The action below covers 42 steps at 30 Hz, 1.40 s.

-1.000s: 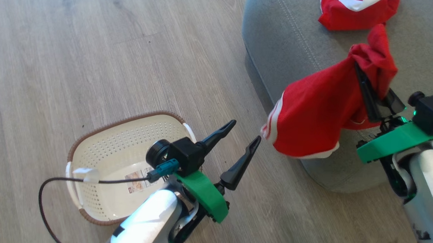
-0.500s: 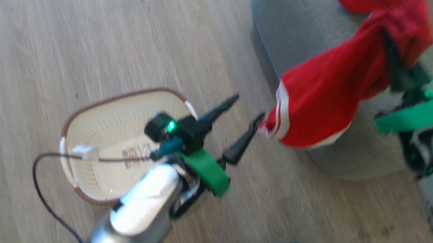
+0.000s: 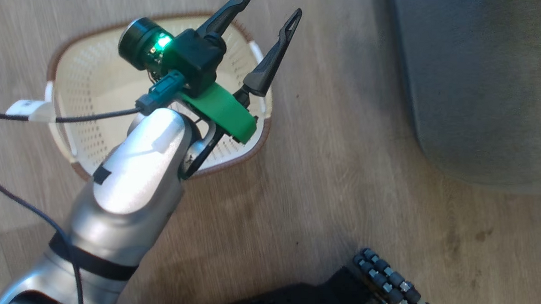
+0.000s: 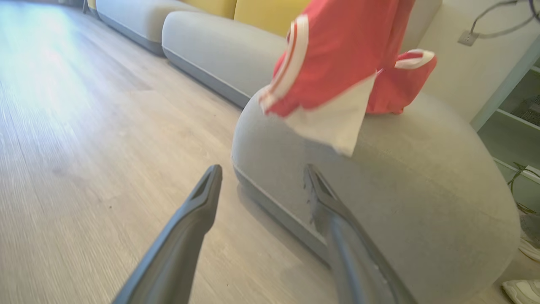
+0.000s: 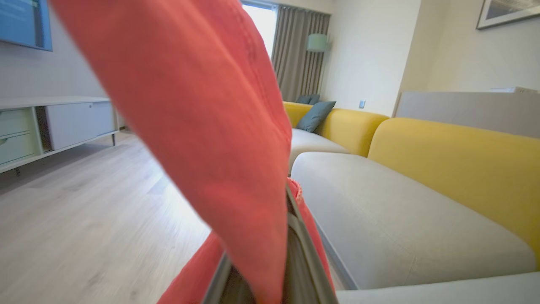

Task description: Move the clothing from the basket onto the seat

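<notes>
- Left gripper: jaws apart, above the basket; its cable crosses the rim.
- Right gripper: clamped on clothing hanging over the seat; more lies there.
- Yellow sofa behind.

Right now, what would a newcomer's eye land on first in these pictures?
The red clothing, pinched in the shut right gripper, hangs large across the right wrist view; in the left wrist view it dangles near the grey seat, where another red piece lies. In the head view, the open left gripper hovers over the basket, no clothes visible inside.
</notes>
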Motion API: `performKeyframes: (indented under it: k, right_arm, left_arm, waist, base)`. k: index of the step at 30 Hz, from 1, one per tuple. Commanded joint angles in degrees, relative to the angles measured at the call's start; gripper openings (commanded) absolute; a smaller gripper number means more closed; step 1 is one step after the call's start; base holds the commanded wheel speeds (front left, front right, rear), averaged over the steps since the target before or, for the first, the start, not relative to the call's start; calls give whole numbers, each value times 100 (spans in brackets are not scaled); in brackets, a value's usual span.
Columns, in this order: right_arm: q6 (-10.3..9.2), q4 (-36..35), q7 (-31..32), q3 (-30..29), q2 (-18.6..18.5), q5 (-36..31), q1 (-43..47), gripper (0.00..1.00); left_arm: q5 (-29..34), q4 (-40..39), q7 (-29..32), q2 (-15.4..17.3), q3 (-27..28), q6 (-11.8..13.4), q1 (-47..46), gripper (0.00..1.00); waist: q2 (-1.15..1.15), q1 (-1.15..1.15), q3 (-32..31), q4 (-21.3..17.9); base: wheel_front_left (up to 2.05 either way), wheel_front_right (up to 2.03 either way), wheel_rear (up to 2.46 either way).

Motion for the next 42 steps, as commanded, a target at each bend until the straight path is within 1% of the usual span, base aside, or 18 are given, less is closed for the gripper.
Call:
performKeyframes:
  k: [1, 4, 6, 9, 11, 14, 16, 17, 20, 21, 22, 23, 24, 25, 29, 32, 37, 42]
  right_arm:
    - [-2, 78, 178, -333, -367, -41, -551, 0]
    - [-2, 512, 425, -911, -804, -263, -1378, 0]
    - [-2, 789, 591, -1195, -1139, -523, -1744, 0]
    - [-2, 1155, 712, -1552, -1521, -828, -1985, 0]
    - [-2, 1449, 746, -1811, -1662, -921, -1930, 0]
    - [-2, 2014, 760, -2065, -1624, -1021, -1512, 0]
    - [-2, 2383, 700, -2074, -1385, -997, -1087, 0]
    - [-2, 2383, 700, -2074, -1385, -997, -1087, 0]
    - [-2, 2890, 520, -2076, -1007, -897, -551, 0]
    - [-2, 3008, 421, -2093, -902, -841, -455, 2]
    - [-2, 3111, 326, -2093, -823, -811, -377, 14]
    - [-2, 3188, 248, -2077, -746, -767, -324, 33]
    - [-2, 3242, 181, -2047, -682, -719, -288, 59]
    - [-2, 3283, 125, -1995, -641, -691, -254, 100]
    - [-2, 3323, 12, -1700, -582, -552, -91, 100]
    - [-2, 3195, -34, -1370, -616, -425, 191, 100]
    - [-2, 2726, -177, -800, -672, -208, 957, 100]
    - [-2, 2046, -330, -521, -571, -86, 1873, 100]
  left_arm:
    - [76, -206, -29, 75, 205, -4, -47, 100]
    - [51, -314, -29, 70, 416, 21, 48, 100]
    - [42, -403, -29, 56, 523, 17, 162, 100]
    - [38, -535, -29, 62, 674, 14, 373, 100]
    - [48, -611, -29, 94, 756, 20, 510, 100]
    - [63, -699, -29, 164, 838, 35, 668, 100]
    - [77, -728, -29, 194, 846, 40, 725, 100]
    - [77, -728, -29, 194, 846, 40, 725, 100]
    - [117, -750, -29, 238, 861, 76, 768, 100]
    - [120, -754, -29, 257, 874, 92, 786, 100]
    - [124, -753, -29, 279, 883, 107, 806, 100]
    - [124, -750, -29, 298, 891, 120, 828, 100]
    - [125, -748, -24, 324, 901, 134, 848, 100]
    - [123, -745, -18, 351, 911, 144, 869, 100]
    - [98, -721, 7, 419, 930, 170, 947, 100]
    - [38, -658, 9, 397, 936, 181, 1008, 100]
    - [-121, -479, -7, 326, 1011, 201, 1207, 100]
    - [-311, -244, -23, 202, 1167, 229, 1557, 100]
  waist:
    - [0, -3, 551, 314]
    - [0, -3, 707, 471]
    - [0, -3, 809, 547]
    - [0, -3, 945, 557]
    - [0, -3, 1043, 505]
    - [0, -3, 1180, 367]
    - [0, -3, 1249, 280]
    - [0, -3, 1249, 280]
    - [0, -3, 1285, 171]
    - [0, -3, 1281, 130]
    - [0, -3, 1261, 97]
    - [0, -3, 1233, 66]
    - [0, -3, 1201, 31]
    - [0, -3, 1154, -1]
    - [0, -3, 898, -113]
    - [0, -3, 626, -161]
    - [0, -3, 88, -208]
    - [0, -3, -582, -47]
  base:
    - [0, 0, 0]
    - [0, 0, 0]
    - [0, 0, 0]
    - [0, 0, 0]
    - [0, 0, 0]
    - [0, 0, 0]
    - [0, 0, 0]
    - [0, 0, 0]
    - [0, 0, 0]
    - [0, 0, 0]
    - [0, 0, 0]
    - [0, 0, 0]
    - [0, 0, 0]
    - [0, 0, 0]
    - [0, 0, 0]
    - [0, 0, 0]
    - [0, 0, 0]
    - [0, 0, 0]
